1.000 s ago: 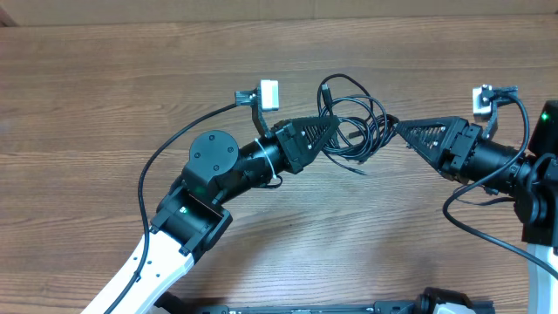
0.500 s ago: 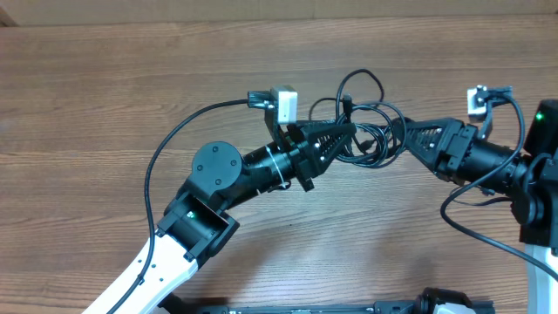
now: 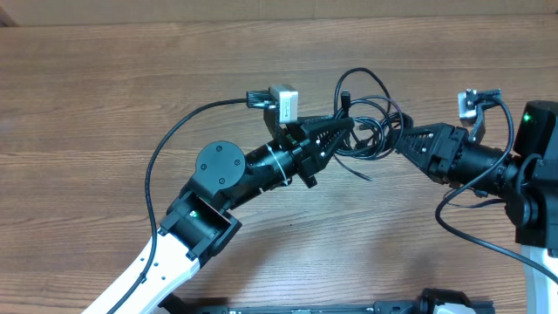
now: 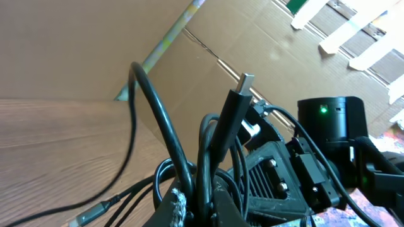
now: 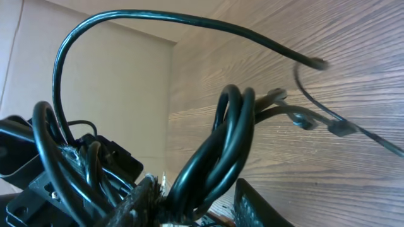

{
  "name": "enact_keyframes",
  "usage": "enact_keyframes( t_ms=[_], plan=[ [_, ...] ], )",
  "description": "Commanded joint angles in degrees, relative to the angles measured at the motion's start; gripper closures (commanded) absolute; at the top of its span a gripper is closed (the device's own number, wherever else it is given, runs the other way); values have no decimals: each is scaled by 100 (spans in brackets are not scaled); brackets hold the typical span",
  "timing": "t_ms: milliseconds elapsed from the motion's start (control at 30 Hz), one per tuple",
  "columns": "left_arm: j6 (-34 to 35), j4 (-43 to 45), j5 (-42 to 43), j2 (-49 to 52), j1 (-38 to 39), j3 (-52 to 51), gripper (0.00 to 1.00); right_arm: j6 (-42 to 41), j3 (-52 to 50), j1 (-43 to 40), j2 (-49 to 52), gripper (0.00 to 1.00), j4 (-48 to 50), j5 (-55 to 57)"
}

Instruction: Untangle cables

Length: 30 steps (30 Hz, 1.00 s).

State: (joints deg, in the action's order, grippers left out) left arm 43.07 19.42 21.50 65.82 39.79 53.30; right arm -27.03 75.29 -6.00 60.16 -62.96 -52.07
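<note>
Both arms closed in since a second ago. Left gripper [image 3: 347,131] swung round and sits pressed together on the thin black cables with silver-tipped plugs [image 3: 370,112]. The bundle hangs between the two claws over the brown wooden table [image 3: 105,78]. Right gripper [image 3: 399,143] has narrowed around several loops (pinching yet or not, I can't tell). Risk as I see it: pulling apart with multiple strands in each claw would tighten the knot or snag a plug. Containers: none in view.

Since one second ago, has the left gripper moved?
Yes. The left gripper has shifted rightward in the overhead view, cables still clamped in it.
</note>
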Motion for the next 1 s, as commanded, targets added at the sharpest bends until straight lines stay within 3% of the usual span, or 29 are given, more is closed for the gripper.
enact_keyframes(
  t_ms=[0,100,233,400,567,600,667,733,800,933,967],
  plan=[
    [-131,83,-205,-9,35,96,96,2,90,26,-22,68,-11,103],
    [-131,81,-181,-9,44,96,96,2,90,26,-20,69,-7,105],
    [-105,81,-107,-2,44,96,96,2,90,26,-20,85,59,105],
    [-17,85,-63,-2,57,96,96,2,90,26,-20,94,79,105],
    [-20,103,-66,-2,151,96,96,2,90,26,-20,95,125,111],
    [-20,101,-66,-2,162,96,96,2,90,26,-20,93,125,136],
    [-17,103,-66,-2,188,96,96,4,90,26,-15,80,118,203],
    [247,105,-68,-2,190,96,96,9,90,26,-15,79,120,210],
    [378,140,-66,-2,190,96,96,48,90,26,-15,81,118,212],
    [389,195,-68,-2,190,96,96,46,90,26,-15,96,118,210],
    [389,192,-68,-2,190,96,96,46,90,26,-15,96,118,210]
  ],
)
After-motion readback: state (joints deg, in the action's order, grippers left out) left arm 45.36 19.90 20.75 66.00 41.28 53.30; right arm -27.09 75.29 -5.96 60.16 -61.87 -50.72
